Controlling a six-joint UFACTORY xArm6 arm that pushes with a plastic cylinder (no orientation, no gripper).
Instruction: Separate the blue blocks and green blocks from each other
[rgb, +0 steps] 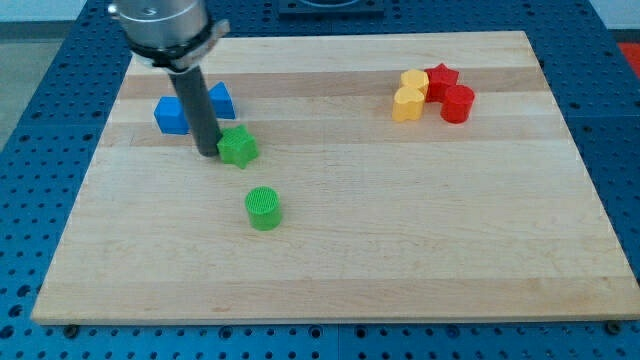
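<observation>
My tip rests on the board at the view's left, touching the left side of a green star block. A blue block sits just up-left of the tip, and a second blue block stands behind the rod, partly hidden by it. A green cylinder stands alone below and to the right of the star, clear of the tip.
The wooden board lies on a blue perforated table. At the view's upper right sits a cluster: two yellow blocks, a red star and a red cylinder.
</observation>
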